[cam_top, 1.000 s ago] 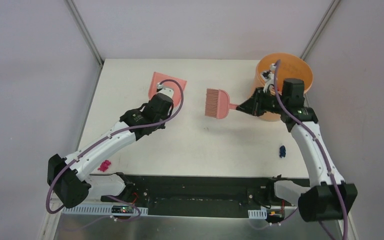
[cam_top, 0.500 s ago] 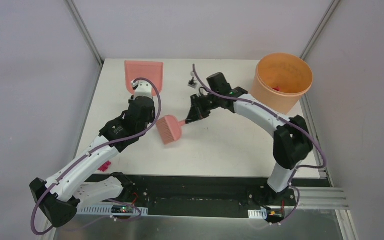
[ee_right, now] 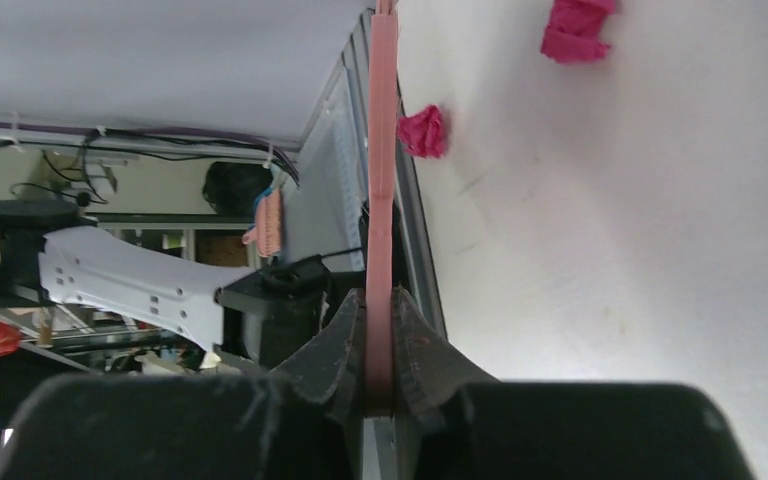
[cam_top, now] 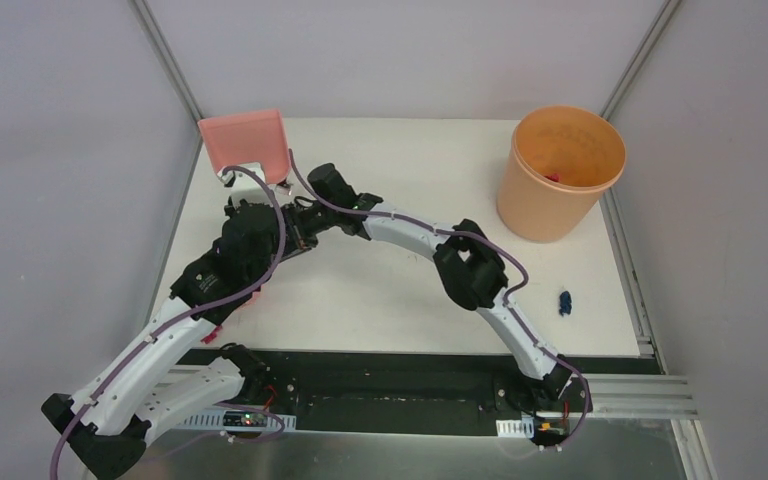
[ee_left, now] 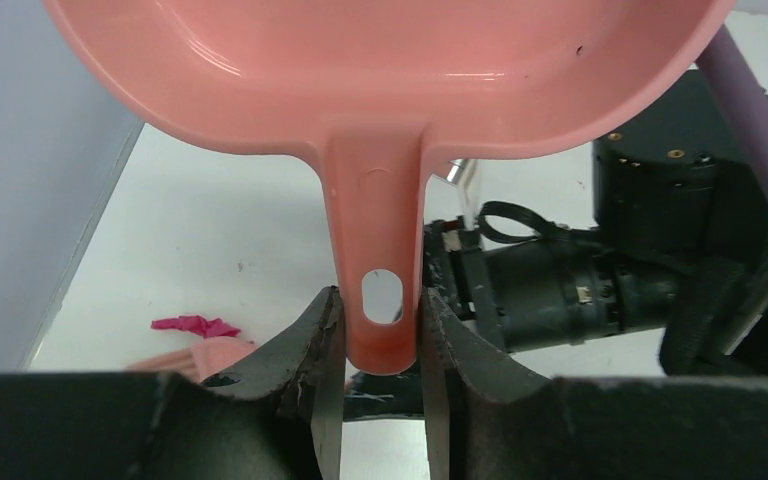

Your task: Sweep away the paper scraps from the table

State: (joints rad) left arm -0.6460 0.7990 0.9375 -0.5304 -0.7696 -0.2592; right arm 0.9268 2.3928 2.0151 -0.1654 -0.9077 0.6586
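On the white desk (cam_top: 410, 290), magenta paper scraps (ee_right: 423, 132) lie by the near left edge. One dark blue scrap (cam_top: 564, 303) sits alone near the right edge, in front of the orange bucket (cam_top: 535, 205). The right fingers (ee_right: 338, 350), reaching across to the left side, are pressed tight on the thin pink brush handle (ee_right: 381, 180) close by the magenta scraps; the left fingers (ee_left: 312, 345) pinch the handle end of the pink dustpan (ee_left: 380, 60), pan held up over the far left corner.

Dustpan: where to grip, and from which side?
Grip the dustpan by its narrow handle, coming from the handle's free end and clamping its two side edges; the pan itself is too wide. The left pincer holds it so, at the hang hole.
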